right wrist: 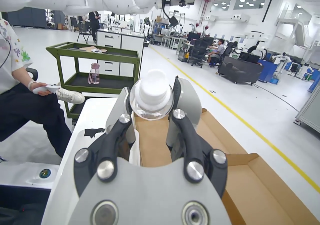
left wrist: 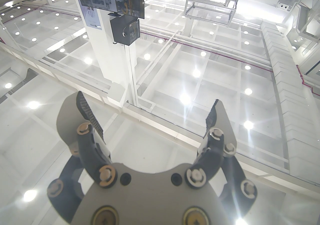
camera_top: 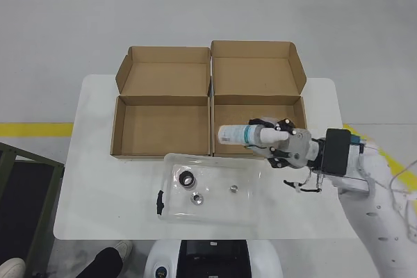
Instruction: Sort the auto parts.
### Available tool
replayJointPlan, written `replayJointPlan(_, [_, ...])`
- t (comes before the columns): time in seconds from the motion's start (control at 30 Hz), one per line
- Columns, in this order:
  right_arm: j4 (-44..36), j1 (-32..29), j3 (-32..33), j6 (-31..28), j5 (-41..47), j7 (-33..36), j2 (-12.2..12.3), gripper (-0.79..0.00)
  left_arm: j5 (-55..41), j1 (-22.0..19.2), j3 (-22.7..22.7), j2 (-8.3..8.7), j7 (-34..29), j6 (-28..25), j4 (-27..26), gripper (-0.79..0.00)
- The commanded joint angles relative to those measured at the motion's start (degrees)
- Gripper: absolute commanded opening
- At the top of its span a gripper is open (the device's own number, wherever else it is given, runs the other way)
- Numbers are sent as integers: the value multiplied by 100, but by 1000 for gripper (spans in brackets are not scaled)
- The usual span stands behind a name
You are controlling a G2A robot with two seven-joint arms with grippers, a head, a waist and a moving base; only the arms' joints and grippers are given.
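A: Which item does the right gripper [camera_top: 267, 135] carry?

B: A white bottle [camera_top: 240, 134] with a teal band. The fingers are clamped on its cap end, 1 on each side, as the right wrist view shows. The bottle lies level in the air.

A: Where does the bottle sit relative to the boxes?

B: 2 open cardboard boxes stand side by side at the back of the table [camera_top: 90, 174], their walls touching. The bottle hangs over the inside of the right box [camera_top: 254, 115]. Its free end is close to the wall shared with the left box [camera_top: 160, 132]. Both box floors are bare.

A: What lies in front of the boxes?

B: A clear tray [camera_top: 215, 208], just beside their near walls. It holds 3 small metal parts [camera_top: 187, 179], lying apart from each other. The largest is a dark ring. The bottle is behind the tray.

A: And the left gripper [left wrist: 148, 98]?

B: It points up at the ceiling. Its 2 toothed fingers are spread wide, with nothing between them.
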Motion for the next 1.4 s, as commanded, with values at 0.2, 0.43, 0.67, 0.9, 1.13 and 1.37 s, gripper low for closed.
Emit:
replayJointPlan(0.2, [165,-31,312,131,-36,-646,-17,-785,0,0,0,0,0,0,0,0])
replayJointPlan(0.43, [91,-172,432,318,-235,-811,-30,-785,0,0,0,0,0,0,0,0])
replayJointPlan(0.67, [158,-138,224,336,-572,-287,-35,-785,0,0,0,0,0,0,0,0])
replayJointPlan(0.9, [227,-154,38,593,-921,494,-33,-785,0,0,0,0,0,0,0,0])
replayJointPlan(1.13, [216,-194,-74,977,-1159,1310,-30,-785,0,0,0,0,0,0,0,0])
replayJointPlan(1.37, [509,123,-391,1094,-961,2194,-66,-785,0,0,0,0,0,0,0,0])
